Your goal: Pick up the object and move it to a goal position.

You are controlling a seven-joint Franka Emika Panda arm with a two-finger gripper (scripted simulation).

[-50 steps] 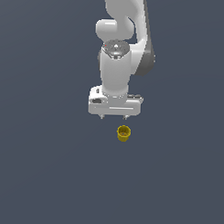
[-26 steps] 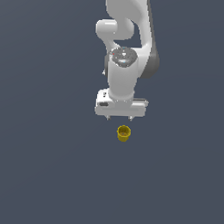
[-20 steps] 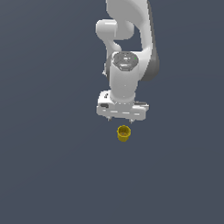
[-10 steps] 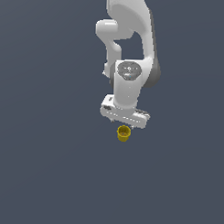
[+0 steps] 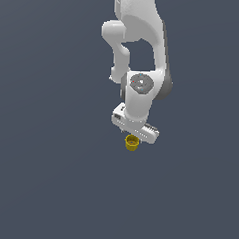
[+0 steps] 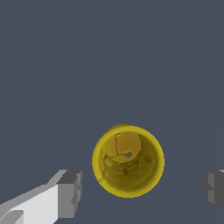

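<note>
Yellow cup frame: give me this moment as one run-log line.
phase: pre-grasp | gripper: open, fingers either side of yellow cup, not touching | cup: upright, not lifted

1. Cup point(image 5: 132, 142) stands upright on the flat ground point(image 5: 51, 177), open top upward.
2. Gripper point(image 5: 135, 134) sits directly above the cup, tilted, its body overlapping the cup's rim in the exterior view.
3. Wrist view: the cup point(image 6: 128, 160) lies between the two fingers point(image 6: 70, 194), clear of both.

Flat, even sim light, no cast shadows I can see. My arm point(image 5: 142, 93) bright white, no glare. Both views sharp, no blur/edge distortion.
</note>
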